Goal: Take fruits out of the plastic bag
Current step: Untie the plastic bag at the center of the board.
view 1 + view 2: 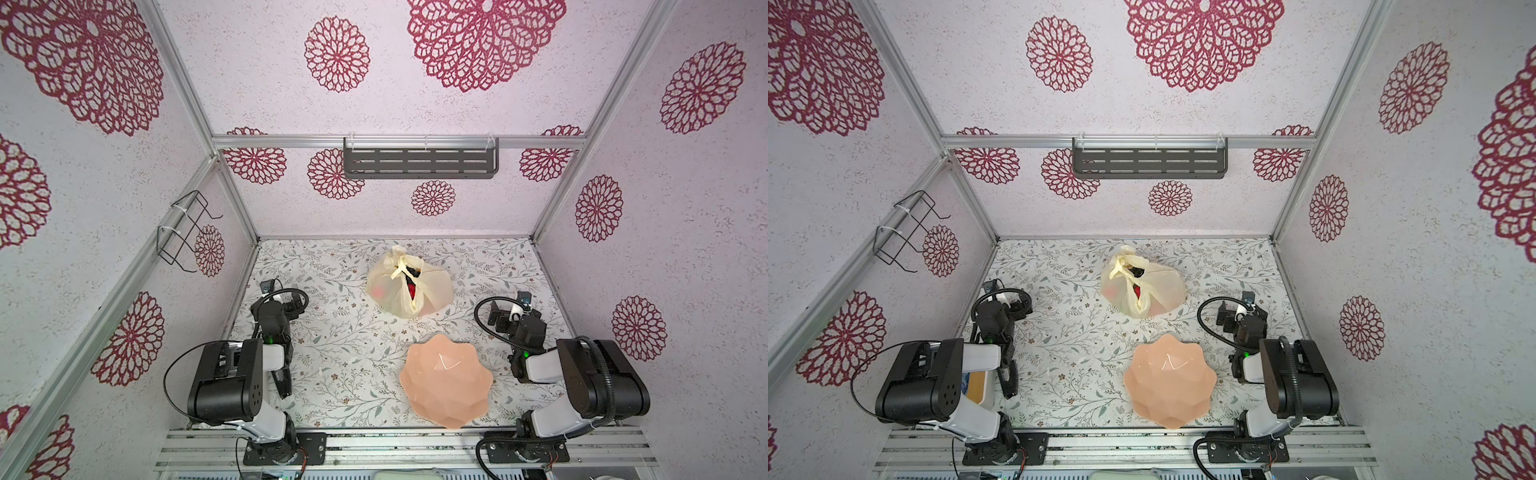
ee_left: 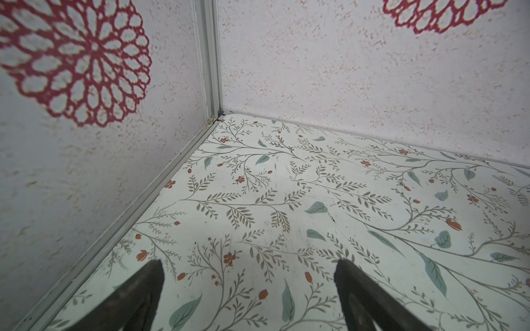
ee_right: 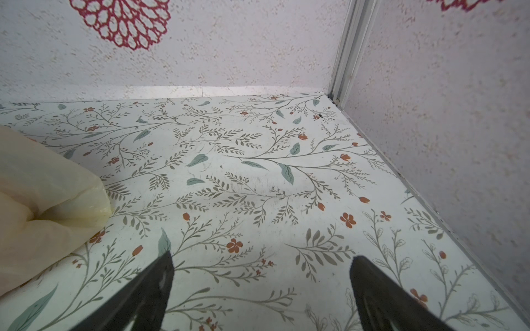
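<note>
My left gripper [image 2: 249, 265] and right gripper [image 3: 261, 258], spread wide and empty, flank the plastic bag [image 1: 432, 286] at centre frame, seemingly poised for the fruits [image 1: 411, 292] inside.

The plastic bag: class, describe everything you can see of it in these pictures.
The plastic bag is thin, crinkly, translucent cream-yellow film, slumped in a mound on the floral table, towards the back middle. Its loop handles lie across a gaping mouth, where dark and red fruits show; a reddish blur shows through the side. It stands apart from the pink bowl; only the table touches it. One corner shows in the right wrist view.
</note>
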